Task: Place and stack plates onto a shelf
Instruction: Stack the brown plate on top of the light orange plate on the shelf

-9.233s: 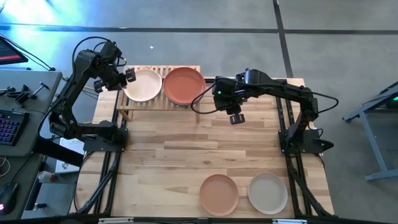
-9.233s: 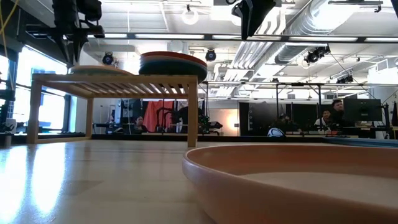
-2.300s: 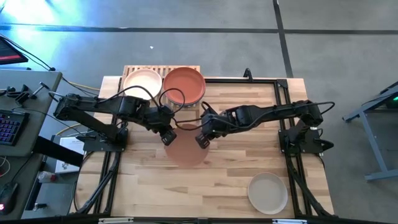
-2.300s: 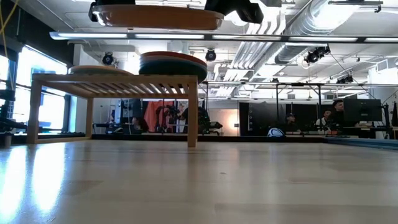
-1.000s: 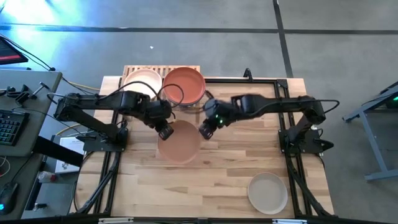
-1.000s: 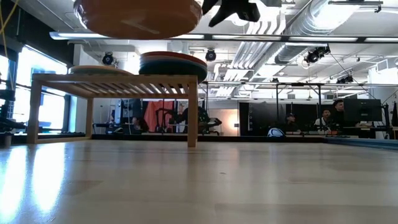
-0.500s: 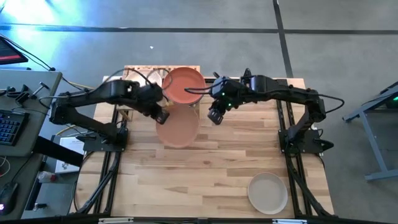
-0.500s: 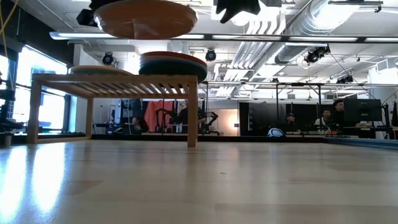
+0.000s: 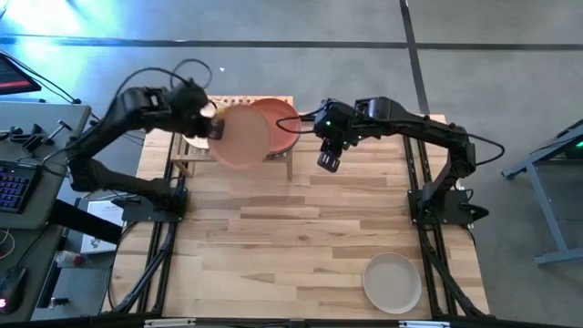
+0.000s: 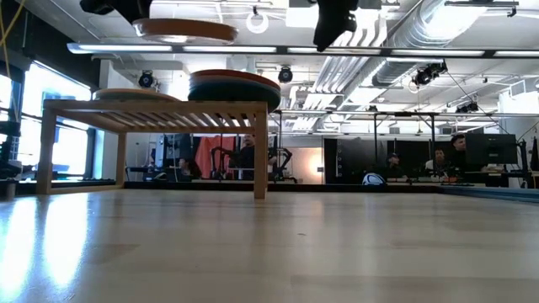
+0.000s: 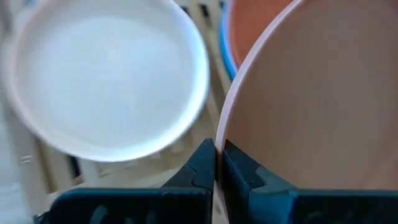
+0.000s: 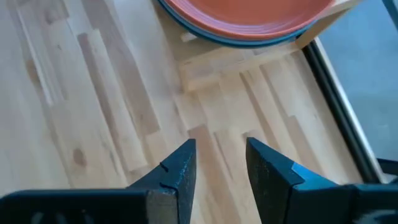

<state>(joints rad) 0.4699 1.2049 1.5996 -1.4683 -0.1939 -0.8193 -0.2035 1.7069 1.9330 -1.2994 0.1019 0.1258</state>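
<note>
A: High view: left gripper (image 9: pixel 211 128) clamped on the rim of the peach plate (image 9: pixel 241 137), carried over the shelf (image 9: pixel 196 162), overlapping both the pale plate (image 9: pixel 194 141) and the terracotta stack (image 9: pixel 290 130). Nearer the pale side?
B: Roughly between the two. Right gripper (image 9: pixel 328 161) parked off the shelf's right end, fingers apart, empty. Beige plate (image 9: pixel 393 281) alone at the table's (image 9: pixel 273 237) near edge.

A: Low view?
B: Plate (image 10: pixel 184 31) level, well above the slats (image 10: pixel 156 112). No long axis on a round dish; rim up.

A: Left wrist view?
B: Fingers (image 11: pixel 204 165) pinched on the peach rim (image 11: pixel 227 134), pale plate (image 11: pixel 106 81) beside it, blue edge (image 11: pixel 226 59) beyond.

A: Right wrist view?
B: Fingers (image 12: pixel 171 171) spread over bare wood, terracotta-on-blue stack (image 12: pixel 249 18) ahead.
</note>
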